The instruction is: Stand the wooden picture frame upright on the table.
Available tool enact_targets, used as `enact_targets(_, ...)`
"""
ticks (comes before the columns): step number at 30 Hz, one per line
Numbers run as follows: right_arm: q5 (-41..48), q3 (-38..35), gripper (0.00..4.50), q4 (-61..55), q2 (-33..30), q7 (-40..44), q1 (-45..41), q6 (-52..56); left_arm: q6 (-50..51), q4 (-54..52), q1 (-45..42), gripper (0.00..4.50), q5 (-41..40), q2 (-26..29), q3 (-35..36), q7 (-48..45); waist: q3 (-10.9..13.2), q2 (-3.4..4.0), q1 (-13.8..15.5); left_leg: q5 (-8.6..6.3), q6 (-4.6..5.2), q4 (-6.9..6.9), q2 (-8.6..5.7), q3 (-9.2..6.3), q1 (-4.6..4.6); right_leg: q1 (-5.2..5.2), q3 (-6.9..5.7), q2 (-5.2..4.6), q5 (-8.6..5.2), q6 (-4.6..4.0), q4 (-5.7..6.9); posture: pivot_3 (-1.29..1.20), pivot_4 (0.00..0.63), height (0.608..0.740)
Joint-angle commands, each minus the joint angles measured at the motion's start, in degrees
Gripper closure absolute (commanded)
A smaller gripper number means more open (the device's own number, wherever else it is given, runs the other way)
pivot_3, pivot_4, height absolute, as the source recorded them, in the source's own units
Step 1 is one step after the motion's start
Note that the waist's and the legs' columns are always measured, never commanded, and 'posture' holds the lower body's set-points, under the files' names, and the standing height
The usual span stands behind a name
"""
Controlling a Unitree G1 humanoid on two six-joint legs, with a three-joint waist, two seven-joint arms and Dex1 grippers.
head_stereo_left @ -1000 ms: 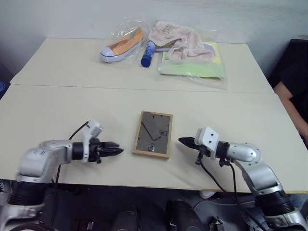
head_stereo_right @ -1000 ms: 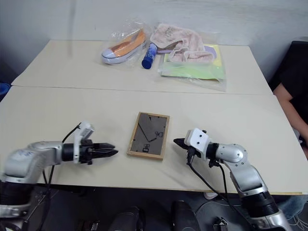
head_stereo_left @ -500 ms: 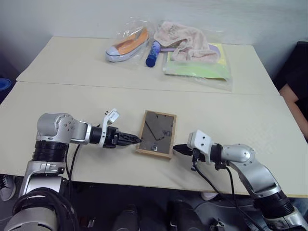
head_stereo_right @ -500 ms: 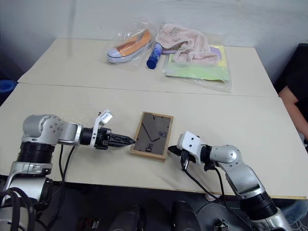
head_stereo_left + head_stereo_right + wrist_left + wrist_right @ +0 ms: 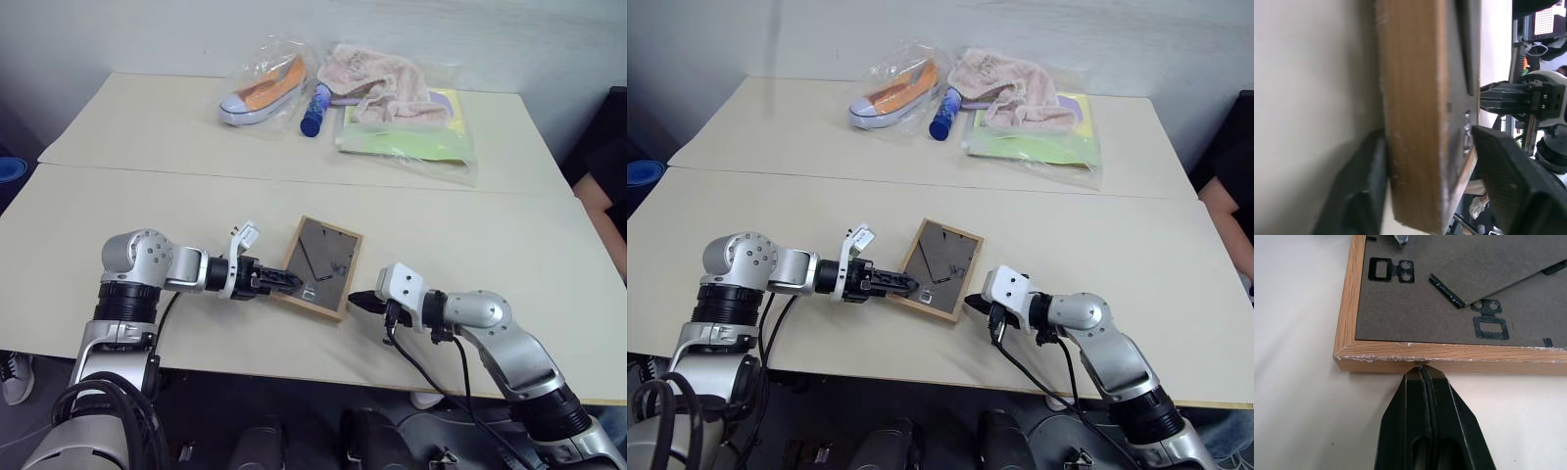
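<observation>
**Wooden picture frame pinched at its left edge**

Wooden picture frame (image 5: 321, 266) lies near the front of the table (image 5: 147, 206), grey back facing up. Its left side looks lifted a little off the top. The left gripper (image 5: 290, 283) reaches in from 9 o'clock, and its 2 fingers (image 5: 1508, 166) sit on either side of the frame's wooden edge, partly apart, one under and one over. The right gripper (image 5: 359, 301) comes from 4 o'clock with its 2 fingers pressed together, tips touching the frame's right edge. At 12 o'clock, far across the table, lie a bagged shoe (image 5: 263, 86), a blue bottle (image 5: 314, 109) and a pink cloth (image 5: 377, 88).
</observation>
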Motion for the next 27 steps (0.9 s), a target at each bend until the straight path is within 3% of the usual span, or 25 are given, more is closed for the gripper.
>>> enact_targets(1, 0.6, -0.8, 4.5, -1.81, -0.23, 0.19, 0.42, -1.51, 0.57, 0.51, 0.4, 2.79, -3.14, -0.94, 0.57, 0.58, 0.0, 0.0, 0.01, 0.0, -0.01, 0.0, 0.01, -0.01, -0.01, 0.0, -0.02, 0.0, 0.0, 0.0, 0.0, 0.0, 0.15, 0.74)
enact_targets(3, 1.15, -1.44, 4.5, -1.67, -0.39, 0.45, 0.84, -1.93, 0.57, -0.48, 1.09, 3.11, -3.85, -1.23, 1.23, 0.9, 0.0, -0.01, 0.02, 0.01, -0.01, 0.0, 0.0, -0.01, -0.01, 0.01, -0.01, -0.01, 0.0, 0.0, -0.01, 0.0, 0.15, 0.74)
enact_targets(6, 3.36, -3.33, 4.5, -1.66, 0.1, 0.76, 1.32, -1.81, 0.57, -0.57, 1.55, 3.24, -4.73, -1.5, 2.06, 1.82, 0.0, -0.01, -0.05, 0.0, -0.01, 0.01, 0.01, -0.01, 0.0, 0.01, -0.01, 0.0, 0.0, 0.0, -0.01, 0.0, 0.15, 0.74)
enact_targets(9, 14.24, -10.2, 3.92, -3.19, 0.19, 4.95, 2.15, 2.04, -0.47, -4.66, 4.08, 3.24, -5.07, -1.24, 6.34, 0.22, 0.0, -0.01, -0.06, 0.01, -0.02, 0.0, 0.01, -0.01, -0.01, 0.01, -0.03, 0.0, 0.0, 0.01, -0.02, 0.0, 0.15, 0.74)
enact_targets(11, 21.72, -13.49, 3.28, -4.48, -0.03, 7.41, 0.56, 5.69, -6.12, -8.8, 6.76, 3.24, -5.24, -1.67, 10.08, -1.45, 0.0, 0.0, -0.24, 0.01, -0.02, 0.0, 0.01, -0.01, -0.01, 0.01, -0.03, 0.0, 0.01, 0.01, -0.02, 0.0, 0.15, 0.74)
enact_targets(15, 30.71, -15.92, 1.89, -3.69, 1.55, 4.24, -6.75, 16.25, -23.32, -19.87, 13.95, 3.24, -0.44, 0.67, 6.36, -12.43, 0.02, -0.01, -0.89, 0.05, -0.14, -0.02, 0.13, 0.0, 0.01, -0.03, -0.01, 0.05, 0.0, 0.0, -0.21, 0.0, 0.15, 0.74)
enact_targets(20, 30.67, -12.6, 0.2, 0.56, 4.98, -1.44, -15.33, 23.51, -30.39, -24.71, 17.26, 3.24, 3.11, 1.89, 1.68, -17.68, 0.04, 0.03, -1.03, 0.07, -0.2, -0.12, 0.15, -0.03, 0.0, -0.05, -0.03, 0.04, -0.01, -0.04, -0.31, 0.0, 0.15, 0.74)
enact_targets(21, 29.65, -11.67, 0.03, 1.66, 5.65, -1.8, -16.44, 23.22, -31.6, -25.45, 17.8, 3.24, 3.72, 2.17, 0.85, -18.65, 0.04, 0.03, -0.97, 0.06, -0.17, -0.16, 0.13, -0.03, 0.0, -0.05, -0.03, 0.02, -0.01, -0.04, -0.35, 0.0, 0.15, 0.74)
enact_targets(27, 25.47, -8.45, 0.03, 6.77, 8.89, -2.61, -20.7, 20.26, -34.38, -25.79, 18.74, 3.24, 4.89, 2.04, 0.17, -19.65, 0.03, 0.03, -0.94, 0.03, -0.06, -0.03, 0.12, -0.01, -0.45, -0.5, 0.0, 0.01, 0.0, -0.01, -0.21, 0.0, 0.15, 0.74)
